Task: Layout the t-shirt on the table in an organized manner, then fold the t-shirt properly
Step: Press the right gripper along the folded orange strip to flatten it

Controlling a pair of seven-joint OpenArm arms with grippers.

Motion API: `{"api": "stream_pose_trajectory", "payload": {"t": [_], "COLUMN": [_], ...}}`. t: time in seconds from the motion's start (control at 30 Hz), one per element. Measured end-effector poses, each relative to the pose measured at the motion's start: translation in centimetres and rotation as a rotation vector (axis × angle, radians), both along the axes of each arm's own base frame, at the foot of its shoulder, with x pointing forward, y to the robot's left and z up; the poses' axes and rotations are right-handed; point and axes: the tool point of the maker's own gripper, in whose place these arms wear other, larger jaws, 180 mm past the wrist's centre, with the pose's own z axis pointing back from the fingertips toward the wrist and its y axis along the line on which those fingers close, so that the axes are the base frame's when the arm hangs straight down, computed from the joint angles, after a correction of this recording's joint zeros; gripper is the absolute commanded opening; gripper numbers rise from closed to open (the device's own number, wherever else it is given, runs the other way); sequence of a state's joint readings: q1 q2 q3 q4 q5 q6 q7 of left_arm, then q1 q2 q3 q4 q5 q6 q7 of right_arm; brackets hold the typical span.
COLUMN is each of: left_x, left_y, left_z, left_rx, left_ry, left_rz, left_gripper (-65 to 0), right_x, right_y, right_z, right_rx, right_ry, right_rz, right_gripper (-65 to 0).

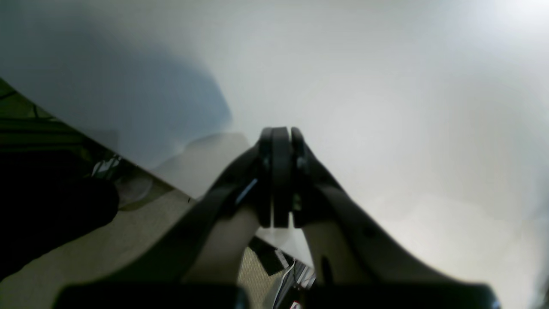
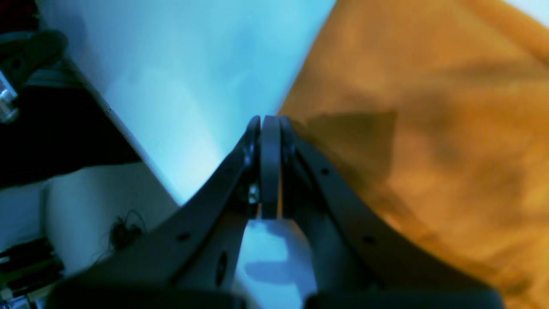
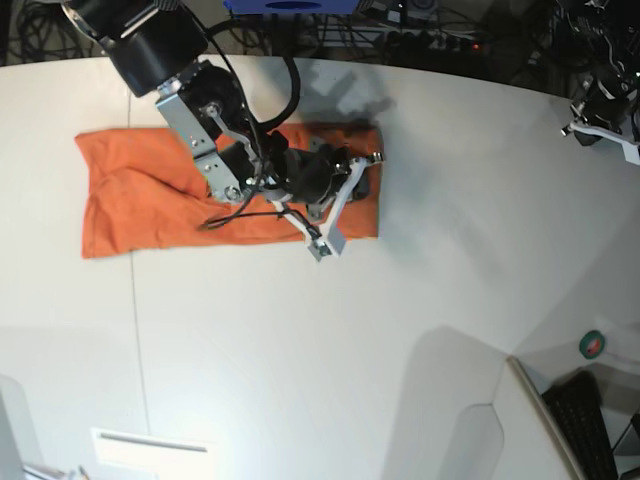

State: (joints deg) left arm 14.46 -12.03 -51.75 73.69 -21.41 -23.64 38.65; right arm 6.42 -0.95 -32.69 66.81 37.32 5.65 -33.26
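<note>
My left gripper [image 1: 281, 131], jaws pressed together and empty, hangs over the bare white table [image 1: 386, 107], its edge running near left.

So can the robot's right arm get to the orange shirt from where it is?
Probably yes. The right gripper, jaws shut and empty, hovers right over the t-shirt's edge on the table, with nothing between them.

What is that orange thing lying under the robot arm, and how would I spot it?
Look at the big white table, toward its far left part. There lies the t-shirt, folded into a long flat band, partly under the black arm. It is the only orange cloth there; all around it is bare white.
</note>
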Motion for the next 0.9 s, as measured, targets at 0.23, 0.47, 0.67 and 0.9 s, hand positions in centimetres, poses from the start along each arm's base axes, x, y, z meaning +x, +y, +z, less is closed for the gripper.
{"api": "stream_pose_trajectory", "payload": {"t": [0.23,0.47,0.67,0.9], "left_x": [0.0,0.1,0.0,0.3], "left_y": [0.0,0.0,0.0,-0.6], "left_z": [0.0,0.1,0.0,0.0], "left_rx": [0.000,0.001,0.000,-0.005], "left_ry": [0.000,-0.002,-0.002,-0.005], "left_rz": [0.000,0.000,0.000,-0.009], "left_gripper": [-65.0,-65.0,-65.0,-65.0], "right_x": [0.1,2.1,1.9,3.8], "right_y": [-1.6,0.2,-2.4,-3.9], "right_z": [-1.2,1.1,-2.6,3.6], "right_rx": [-0.048,0.013,-0.064,0.045], "right_ry": [0.014,-0.047,0.003,-0.107], "right_rz": [-0.015,-0.016,-0.056,-0.131], "right_gripper": [-65.0,-65.0,-65.0,-65.0]}}
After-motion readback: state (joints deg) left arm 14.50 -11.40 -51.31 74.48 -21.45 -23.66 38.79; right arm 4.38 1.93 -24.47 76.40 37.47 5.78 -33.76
